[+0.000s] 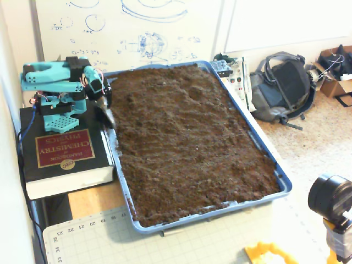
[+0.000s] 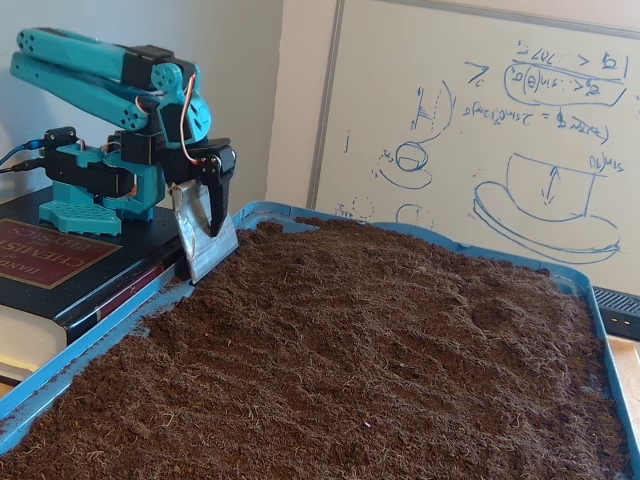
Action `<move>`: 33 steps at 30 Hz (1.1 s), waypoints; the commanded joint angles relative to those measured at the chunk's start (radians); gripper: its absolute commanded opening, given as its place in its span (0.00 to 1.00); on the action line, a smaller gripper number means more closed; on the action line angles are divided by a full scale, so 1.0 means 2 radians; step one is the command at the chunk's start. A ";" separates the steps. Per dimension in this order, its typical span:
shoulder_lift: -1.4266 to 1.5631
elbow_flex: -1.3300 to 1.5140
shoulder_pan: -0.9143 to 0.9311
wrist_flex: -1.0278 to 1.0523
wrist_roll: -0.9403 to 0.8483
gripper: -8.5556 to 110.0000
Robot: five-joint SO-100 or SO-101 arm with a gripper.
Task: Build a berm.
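Bearing "HANDBOOK of CHEMISTRY and PHYSICS", a book (image 1: 65,157) beneath the arm (image 2: 105,85).

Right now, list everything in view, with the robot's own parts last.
Tray: one, blue, centre of the table.
Soil: one layer, dark brown, filling the tray; roughly level, no clear ridge yet.
Book: one, black with a red label, left of the tray, under the arm's base.
Whiteboard: one, white with blue sketches, behind the tray.
Backpack: one, grey, on the floor at right.
Cutting mat: one, pale green, in front of the tray.
Camera: one, black, lower right corner.
Arm: one, teal, folded on the book.
Claw: one, black with a metal blade, at the tray's far-left edge.
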 commanded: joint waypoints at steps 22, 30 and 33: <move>-0.139 -0.067 -0.050 -0.131 0.006 0.07; -0.268 -0.075 -0.052 -0.158 0.005 0.08; -0.317 -0.085 -0.052 -0.159 0.005 0.08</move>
